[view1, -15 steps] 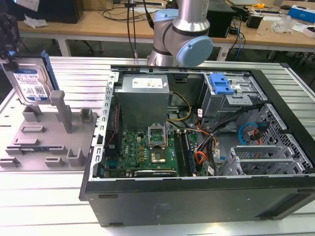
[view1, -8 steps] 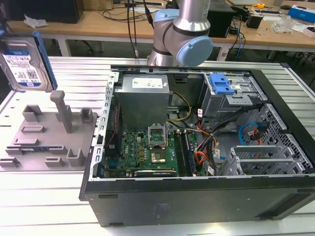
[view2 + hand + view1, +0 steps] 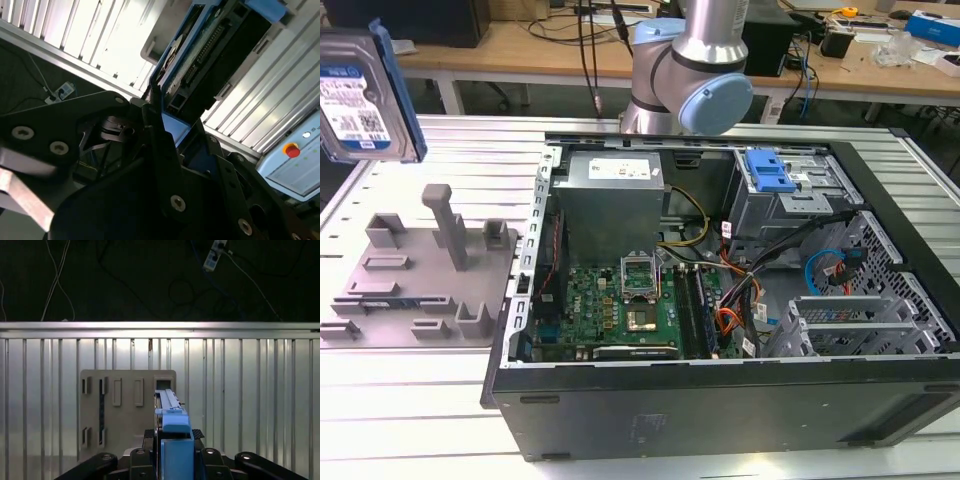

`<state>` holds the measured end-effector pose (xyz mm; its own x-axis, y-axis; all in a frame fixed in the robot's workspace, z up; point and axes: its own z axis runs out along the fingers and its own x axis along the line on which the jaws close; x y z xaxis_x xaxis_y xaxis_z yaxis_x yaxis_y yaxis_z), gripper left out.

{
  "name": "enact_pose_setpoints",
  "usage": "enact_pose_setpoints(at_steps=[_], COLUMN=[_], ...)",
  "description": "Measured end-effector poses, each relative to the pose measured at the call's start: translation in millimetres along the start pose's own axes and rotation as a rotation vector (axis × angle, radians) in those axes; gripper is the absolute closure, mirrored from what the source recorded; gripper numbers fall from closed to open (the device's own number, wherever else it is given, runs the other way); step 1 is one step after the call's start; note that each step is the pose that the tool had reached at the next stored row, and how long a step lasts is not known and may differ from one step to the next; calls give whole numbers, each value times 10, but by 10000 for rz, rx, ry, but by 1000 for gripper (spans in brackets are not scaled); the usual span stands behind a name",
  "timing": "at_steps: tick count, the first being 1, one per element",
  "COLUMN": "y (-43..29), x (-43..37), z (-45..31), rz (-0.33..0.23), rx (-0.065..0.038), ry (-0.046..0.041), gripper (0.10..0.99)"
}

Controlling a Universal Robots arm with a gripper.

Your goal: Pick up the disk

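Observation:
The disk [image 3: 362,100], silver with a white-and-blue label and blue rails, hangs upright high in the air at the exterior view's far left, above the grey fixture block [image 3: 420,280]. In both wrist views my gripper [image 3: 174,436] is shut on it. The first wrist view shows the disk [image 3: 170,402] edge-on between the black fingers [image 3: 150,436], directly over the fixture block [image 3: 125,410]. In the second wrist view the disk [image 3: 205,50] sticks out from my gripper [image 3: 172,132], its connector edge and dark underside showing.
An open computer case [image 3: 880,420] with motherboard, cables and a blue drive-bay bracket [image 3: 768,170] takes up the middle and right of the ribbed metal table [image 3: 440,390]. The arm's base [image 3: 690,70] stands behind the case. Workbenches line the back.

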<state>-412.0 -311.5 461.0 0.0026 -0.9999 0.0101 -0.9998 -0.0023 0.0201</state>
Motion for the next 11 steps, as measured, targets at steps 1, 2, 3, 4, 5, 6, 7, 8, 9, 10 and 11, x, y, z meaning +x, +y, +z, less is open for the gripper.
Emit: enact_pose_setpoints(at_steps=[1,2,3,4,5,6,7,8,9,10,11], y=[1,3,3,3,3,3,3,3,3,3,3], x=[2,4,6,6,6,6,6,6,6,6,6], z=[-50,-112,-145,-145,-144,-145,-145,-147,-148,-148,-148], rz=[-1,-1,-1,-1,0,-1,-1,-1,0,-1,0], rx=[0,1,-1,1,1,1,0,0,0,-1,0], ry=[0,-1,-1,-1,-1,-1,-1,0,0,0,0], gripper=[718,718,718,718,718,718,718,718,718,718,718])
